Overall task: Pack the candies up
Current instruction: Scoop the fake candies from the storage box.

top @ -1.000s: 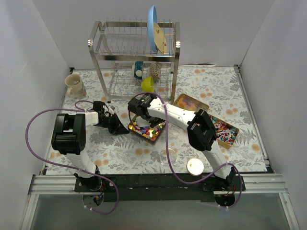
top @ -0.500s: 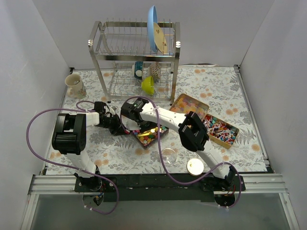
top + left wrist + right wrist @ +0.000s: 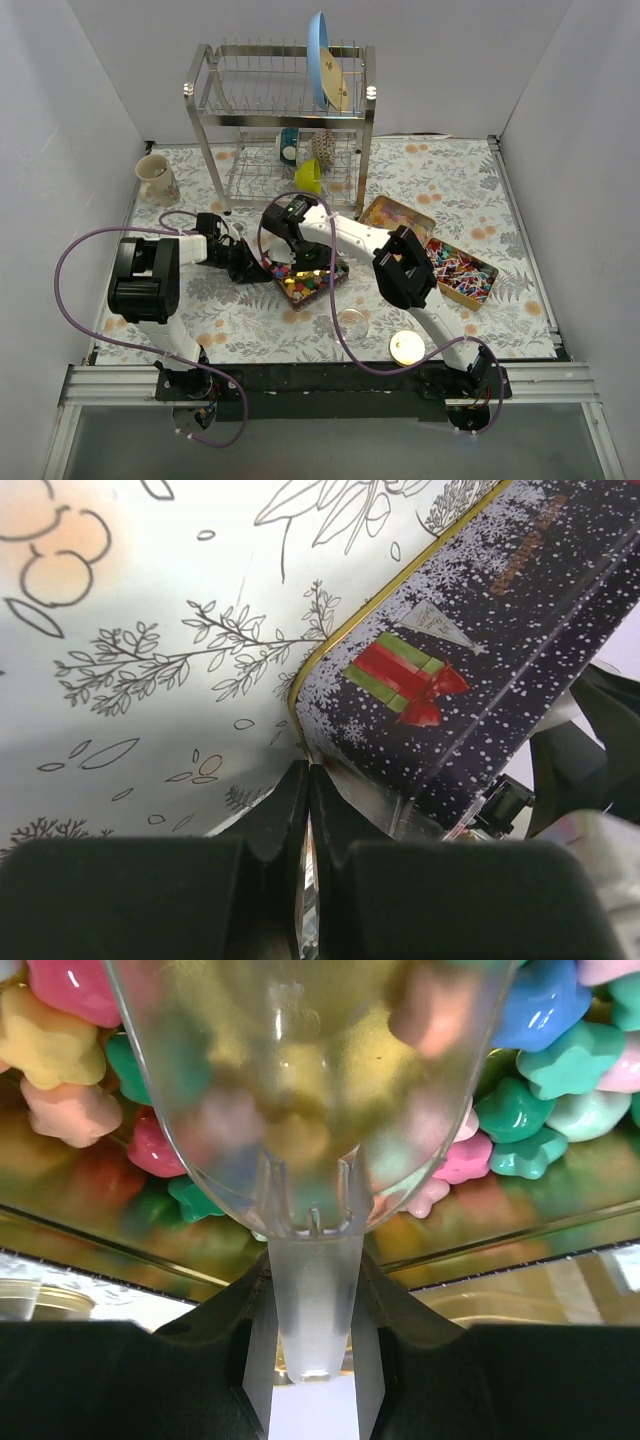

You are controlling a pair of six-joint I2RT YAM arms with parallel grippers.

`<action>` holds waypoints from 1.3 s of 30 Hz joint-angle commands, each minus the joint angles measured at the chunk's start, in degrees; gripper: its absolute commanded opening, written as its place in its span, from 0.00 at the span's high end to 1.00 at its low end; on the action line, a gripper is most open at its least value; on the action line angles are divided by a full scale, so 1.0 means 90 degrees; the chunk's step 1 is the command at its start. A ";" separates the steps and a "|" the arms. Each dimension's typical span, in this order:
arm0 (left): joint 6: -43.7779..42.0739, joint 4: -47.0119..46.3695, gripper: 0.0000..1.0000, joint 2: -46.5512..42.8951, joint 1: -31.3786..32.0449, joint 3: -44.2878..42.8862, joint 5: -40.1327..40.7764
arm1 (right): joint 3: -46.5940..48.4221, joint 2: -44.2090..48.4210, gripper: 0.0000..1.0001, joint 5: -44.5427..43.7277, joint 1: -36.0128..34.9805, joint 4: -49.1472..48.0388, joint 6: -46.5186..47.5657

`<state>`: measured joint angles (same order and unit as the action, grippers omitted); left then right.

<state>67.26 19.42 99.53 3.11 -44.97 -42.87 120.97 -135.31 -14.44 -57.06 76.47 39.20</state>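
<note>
Two tools are seen at one tin (image 3: 480, 630) mid-counter (image 3: 250, 330). Left tool (image 3: 307, 792) is shut tight w/ its fingers pressed on the tin's wall right at a corner. A thin shiny strip is caught between them, so it's clamped on the tin (dark blue, snow dots, red gift pic on the side).

Right tool (image 3: 310, 1305) is clamped on the handle of a clear plastic scoop (image 3: 310, 1110). Its jaws are only partly apart and the gap is filled by the handle. The scoop bowl is pointed down into the tin, over the candies (image 3: 545, 1010): star-shaped bits in pink, green, blue and yellow, piled on the gold inside. Some are seen blurred thru the scoop, but whether they're in it or under it can't be told.

Wrapped candies (image 3: 455, 268) are held in a second tin (image 3: 492, 275) off to the right, well apart from the first. A round gold lid (image 3: 407, 346) and a clear cup (image 3: 352, 322) are sat near the front edge. A dish rack (image 3: 210, 120) is stood at the back, w/ a mug (image 3: 157, 177) far left.
</note>
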 commanded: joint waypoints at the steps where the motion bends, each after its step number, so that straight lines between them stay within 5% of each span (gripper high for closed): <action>1: -0.0257 0.0107 1.00 -0.0414 0.0074 -0.0276 -0.0178 | -0.0248 0.0160 0.99 0.1555 0.0119 -0.0186 -0.0361; 17: -0.1292 0.1015 0.97 -0.0999 0.0015 -0.0638 -0.0890 | -0.0276 0.0697 0.99 0.2521 0.0684 -0.0506 -0.0294; 28: -0.2160 0.1913 0.77 -0.1693 -0.0024 -0.1009 -0.1271 | -0.3487 0.2610 0.99 0.2082 0.0744 -0.2870 -0.0303; 39: -0.2503 0.2315 0.73 -0.2201 -0.0190 -0.0892 -0.1438 | -0.4535 0.3432 0.99 0.2200 0.0841 -0.4366 -0.0489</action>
<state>46.81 38.92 82.81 1.98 -53.01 -53.65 80.49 -107.31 4.10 -50.13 43.75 35.66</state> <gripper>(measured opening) 0.260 0.364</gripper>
